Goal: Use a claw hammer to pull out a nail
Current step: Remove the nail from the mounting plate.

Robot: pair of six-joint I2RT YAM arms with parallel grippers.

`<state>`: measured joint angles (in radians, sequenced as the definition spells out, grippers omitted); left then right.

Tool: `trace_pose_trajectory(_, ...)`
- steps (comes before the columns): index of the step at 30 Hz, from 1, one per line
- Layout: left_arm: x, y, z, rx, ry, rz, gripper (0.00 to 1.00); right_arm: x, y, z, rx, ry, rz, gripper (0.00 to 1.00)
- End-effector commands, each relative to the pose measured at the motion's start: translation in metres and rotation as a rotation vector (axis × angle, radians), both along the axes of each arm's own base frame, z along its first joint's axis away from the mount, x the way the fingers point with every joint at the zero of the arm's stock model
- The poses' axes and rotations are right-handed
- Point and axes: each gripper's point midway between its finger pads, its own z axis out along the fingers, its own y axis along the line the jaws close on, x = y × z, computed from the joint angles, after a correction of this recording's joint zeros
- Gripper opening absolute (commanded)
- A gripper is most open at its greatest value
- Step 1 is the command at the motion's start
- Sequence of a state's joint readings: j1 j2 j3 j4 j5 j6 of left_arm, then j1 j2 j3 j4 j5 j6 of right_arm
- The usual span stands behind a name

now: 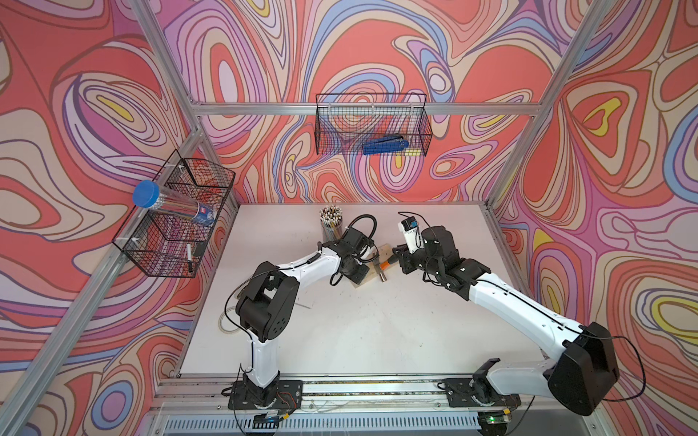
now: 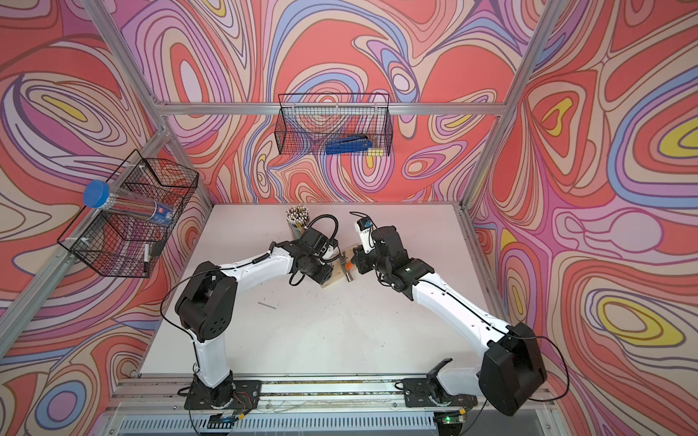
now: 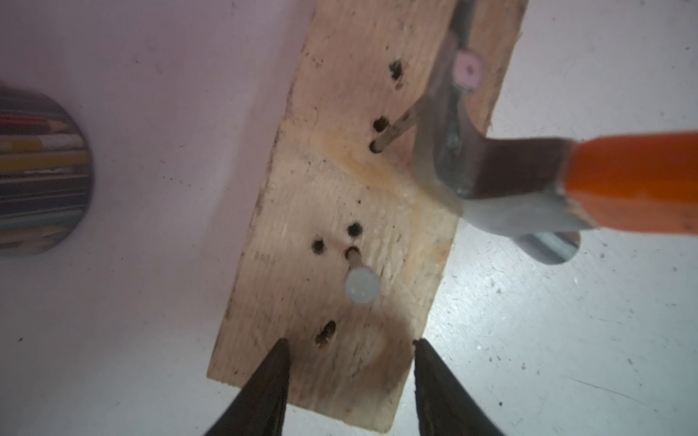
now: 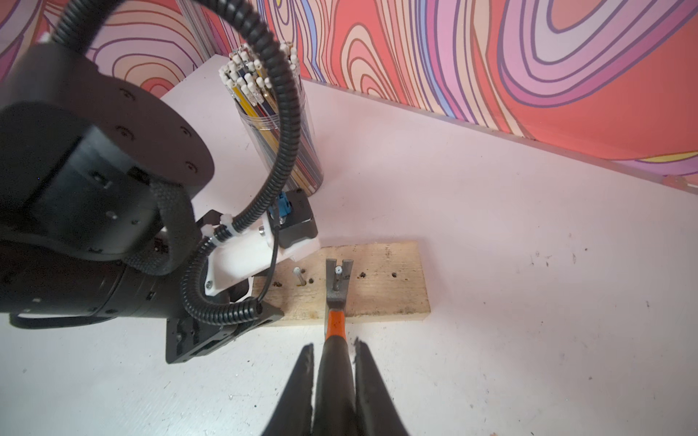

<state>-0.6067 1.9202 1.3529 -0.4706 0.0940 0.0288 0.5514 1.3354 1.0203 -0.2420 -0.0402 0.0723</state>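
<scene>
The claw hammer (image 4: 337, 302) has a silver head and an orange and black handle, and it lies across a wood board (image 4: 381, 290) in the middle of the table. Its forked claw sits around the head of a nail (image 4: 338, 270). That nail (image 3: 468, 70) leans out of its hole. My right gripper (image 4: 334, 347) is shut on the black part of the handle. A second nail (image 3: 362, 285) stands in the board closer to my left gripper (image 3: 351, 341). That gripper is open over the board's end, one fingertip above the wood and one at its edge. In both top views the hammer (image 1: 383, 267) (image 2: 348, 266) shows between the two wrists.
A clear cup of pencils (image 1: 331, 222) stands just behind the board. A loose nail (image 2: 267, 304) lies on the table near the left arm. A wire basket (image 1: 372, 124) on the back wall holds a blue tool (image 1: 385, 145). A second basket (image 1: 173, 215) hangs on the left wall.
</scene>
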Motion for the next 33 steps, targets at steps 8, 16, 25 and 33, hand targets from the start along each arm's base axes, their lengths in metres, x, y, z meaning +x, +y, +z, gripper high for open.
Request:
trace_pose_trajectory(8,-0.042,0.024,-0.064,0.116,0.217,0.005,0.53,-0.022,-0.002,-0.079,-0.084,0.181,0.013,0.0)
trace_pose_trajectory(16,-0.043,0.025,-0.066,0.119,0.225,0.007,0.54,-0.025,-0.008,-0.084,-0.064,0.154,-0.013,0.0)
trace_pose_trajectory(25,-0.047,0.025,-0.073,0.118,0.248,0.014,0.53,-0.022,-0.012,-0.079,-0.025,0.088,-0.045,0.0)
trace_pose_trajectory(33,-0.047,0.025,-0.073,0.123,0.247,0.017,0.53,-0.028,-0.019,-0.08,0.01,0.053,-0.069,0.0)
